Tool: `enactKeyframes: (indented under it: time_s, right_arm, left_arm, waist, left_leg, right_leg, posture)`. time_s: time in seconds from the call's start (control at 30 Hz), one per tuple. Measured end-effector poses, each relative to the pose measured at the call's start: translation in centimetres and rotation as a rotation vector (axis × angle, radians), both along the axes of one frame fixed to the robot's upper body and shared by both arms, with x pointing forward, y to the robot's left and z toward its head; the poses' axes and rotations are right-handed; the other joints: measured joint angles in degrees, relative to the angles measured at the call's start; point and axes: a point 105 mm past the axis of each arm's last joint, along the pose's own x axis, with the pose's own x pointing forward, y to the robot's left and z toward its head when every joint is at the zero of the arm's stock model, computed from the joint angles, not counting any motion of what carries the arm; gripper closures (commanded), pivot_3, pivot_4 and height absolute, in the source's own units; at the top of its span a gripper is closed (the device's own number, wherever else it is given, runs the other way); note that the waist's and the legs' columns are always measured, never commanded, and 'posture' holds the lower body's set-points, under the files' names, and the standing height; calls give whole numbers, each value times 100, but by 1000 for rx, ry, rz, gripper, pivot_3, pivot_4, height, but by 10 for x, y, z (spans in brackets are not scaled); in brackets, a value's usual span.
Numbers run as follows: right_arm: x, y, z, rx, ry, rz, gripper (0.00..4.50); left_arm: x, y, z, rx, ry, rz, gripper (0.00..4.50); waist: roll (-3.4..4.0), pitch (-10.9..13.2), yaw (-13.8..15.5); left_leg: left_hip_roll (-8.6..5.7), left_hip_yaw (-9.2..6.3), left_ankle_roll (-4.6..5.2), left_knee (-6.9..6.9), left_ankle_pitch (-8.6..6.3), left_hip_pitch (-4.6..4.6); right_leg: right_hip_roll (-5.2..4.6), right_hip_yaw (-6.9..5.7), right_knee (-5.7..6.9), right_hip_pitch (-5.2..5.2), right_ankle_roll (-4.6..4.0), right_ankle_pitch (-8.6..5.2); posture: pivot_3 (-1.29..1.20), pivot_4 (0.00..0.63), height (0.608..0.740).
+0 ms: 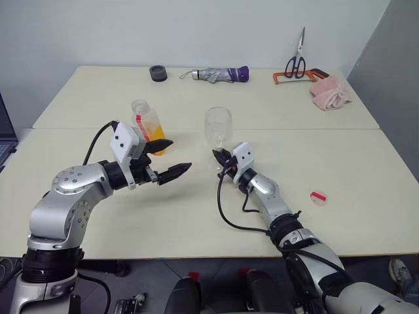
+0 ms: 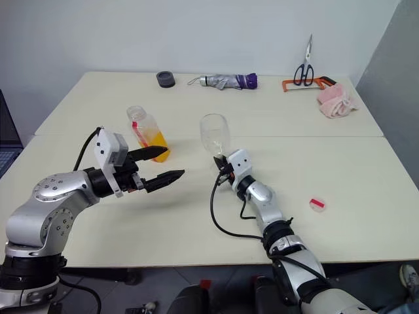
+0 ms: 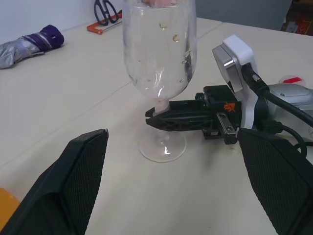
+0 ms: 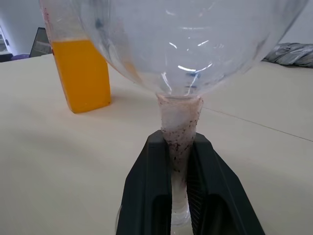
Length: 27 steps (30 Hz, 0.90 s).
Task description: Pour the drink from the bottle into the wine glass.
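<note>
As seen from the head: bottle [image 1: 148,122], uncapped, drink [image 1: 155,134] in its lower part, upright on table [image 1: 340,170]; left gripper [image 1: 167,159] spread wide beside it, grasping nothing; wine glass [image 1: 218,127] upright at centre. Left wrist view: right gripper [image 3: 152,117] clamped on the glass stem, foot on the table. Right wrist view: both fingers [image 4: 146,196] pinch the stem; bottle beyond

bottle [image 1: 148,123]: on table [image 1: 196,209], left of glass
glass [image 1: 218,128]: mid-table
umbrella [image 1: 216,74], scissors [image 1: 296,62]: far edge
</note>
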Motion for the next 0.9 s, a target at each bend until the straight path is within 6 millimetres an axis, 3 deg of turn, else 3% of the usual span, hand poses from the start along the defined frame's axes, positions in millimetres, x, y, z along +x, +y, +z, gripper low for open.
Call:
enactKeyframes:
  time_s: [0.17, 0.2, 0.27, 0.53, 0.57, 0.9]
  right_arm:
    - [1, -2, 0, 11, 12, -4, 4373]
    - [1, -3, -1, 17, 17, -5, 3639]
    - [1, -3, -3, 18, 33, 0, 3117]
    - [2, -5, -10, 5, 72, 1, 195]
    - [2, -5, -10, 3, 74, 3, 22]
    - [-5, -11, -16, -22, 98, 52, 22]
  left_arm:
    - [0, 0, 1, 0, -5, -6, 0]
    - [-1, 0, 1, 1, -9, -10, 0]
    - [-1, -1, 3, 2, -25, -14, 0]
    - [1, 2, 5, 11, -58, -7, 0]
    - [2, 3, 4, 11, -55, -1, 0]
    - [5, 3, 5, -16, -77, 15, 0]
  waist:
    - [0, 0, 0]
    - [0, 0, 0]
    - [0, 0, 0]
    - [1, 1, 0]
    - [1, 1, 0]
    - [1, 1, 2]
  left_leg:
    - [0, 0, 0, 0, 0, 0]
    - [0, 0, 0, 0, 0, 0]
    - [0, 0, 0, 0, 0, 0]
    - [0, 0, 0, 0, 0, 0]
    - [-1, 0, 0, 0, 0, -1]
    - [1, -1, 0, -1, 0, -2]
  right_leg:
    - [0, 0, 0, 0, 0, 0]
    - [0, 0, 0, 0, 0, 0]
    - [0, 0, 0, 0, 0, 0]
    - [0, 0, 0, 0, 0, 0]
    - [0, 0, -1, 0, 0, 0]
    - [-1, -1, -1, 0, 0, 0]
  posture:
    - [0, 150, 740]
    - [0, 150, 740]
    - [0, 150, 740]
    - [0, 150, 740]
    - [0, 150, 740]
    - [0, 150, 740]
